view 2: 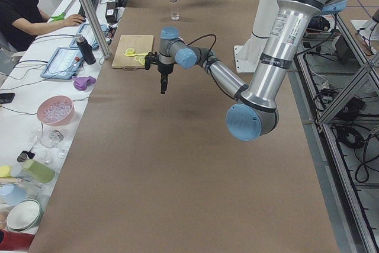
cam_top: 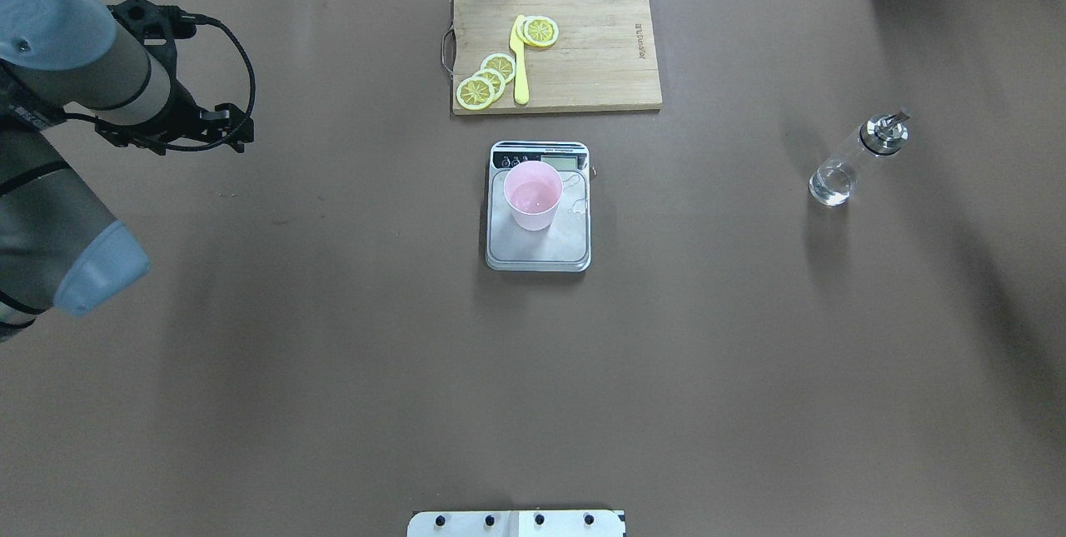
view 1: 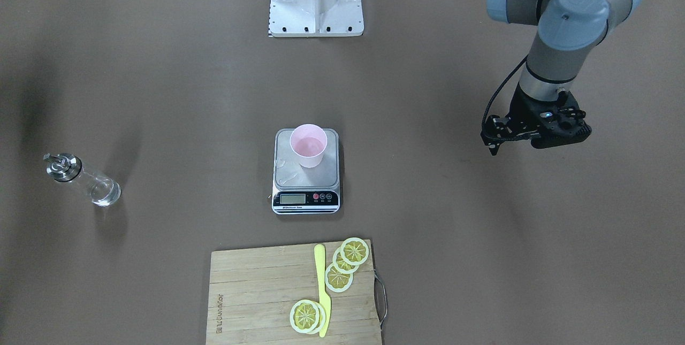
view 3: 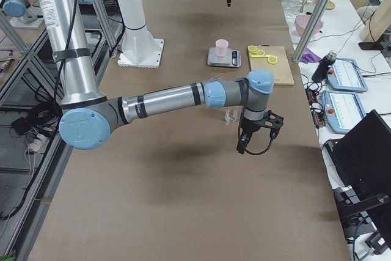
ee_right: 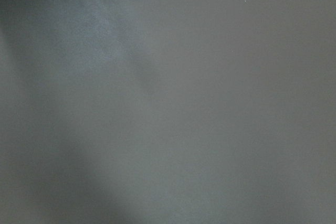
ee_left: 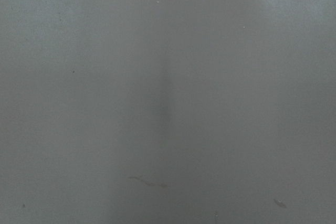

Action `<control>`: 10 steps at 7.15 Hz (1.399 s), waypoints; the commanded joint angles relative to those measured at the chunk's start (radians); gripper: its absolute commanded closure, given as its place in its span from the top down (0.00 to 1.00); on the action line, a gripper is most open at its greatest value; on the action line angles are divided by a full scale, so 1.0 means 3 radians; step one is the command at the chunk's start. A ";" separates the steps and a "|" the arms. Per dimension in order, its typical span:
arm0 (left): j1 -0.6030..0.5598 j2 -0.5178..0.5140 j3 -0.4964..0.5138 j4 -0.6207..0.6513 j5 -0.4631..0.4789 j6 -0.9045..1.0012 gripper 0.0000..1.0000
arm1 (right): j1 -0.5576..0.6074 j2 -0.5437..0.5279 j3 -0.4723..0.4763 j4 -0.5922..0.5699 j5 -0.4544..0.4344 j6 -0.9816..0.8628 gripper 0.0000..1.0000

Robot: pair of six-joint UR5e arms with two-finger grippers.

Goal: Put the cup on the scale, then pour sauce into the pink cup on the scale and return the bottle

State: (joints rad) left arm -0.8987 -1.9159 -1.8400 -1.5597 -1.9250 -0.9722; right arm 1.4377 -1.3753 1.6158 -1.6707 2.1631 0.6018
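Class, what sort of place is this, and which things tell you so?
Most likely a robotics lab staging a kitchen task: the robot's left arm and right arm over a table, a scale holding a pink cup, a person at a side desk.

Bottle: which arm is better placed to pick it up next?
Right. The bottle stands on the robot's right; the right gripper hangs nearer it, the left gripper far beyond the scale.
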 commanded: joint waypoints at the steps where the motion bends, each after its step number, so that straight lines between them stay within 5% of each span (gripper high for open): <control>1: -0.0575 0.0188 -0.0003 0.0035 -0.0645 0.0597 0.98 | 0.0009 -0.0073 -0.0083 0.0205 -0.0016 -0.0753 1.00; 4: -0.1563 0.0480 0.0145 0.0743 -0.0885 0.2779 0.98 | 0.0024 -0.0125 -0.0084 0.0190 0.0141 -0.1162 1.00; 6: -0.1841 0.0847 0.0187 0.0715 -0.1312 0.3051 0.98 | 0.0019 -0.0334 -0.0043 0.0231 0.0652 -0.1081 1.00; 7: -0.1933 0.1026 0.0182 0.0679 -0.1568 0.3264 0.98 | 0.0019 -0.0370 -0.0017 0.0241 0.0649 -0.1075 1.00; 10: -0.2096 0.1305 0.0584 0.0214 -0.1529 0.3732 0.98 | 0.0014 -0.0345 0.0014 0.0241 0.0608 -0.1070 1.00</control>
State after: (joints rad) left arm -1.5025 -1.5329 -1.7281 -1.4577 -2.3817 0.1176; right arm 1.4435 -1.4822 1.6187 -1.5986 2.3441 0.2767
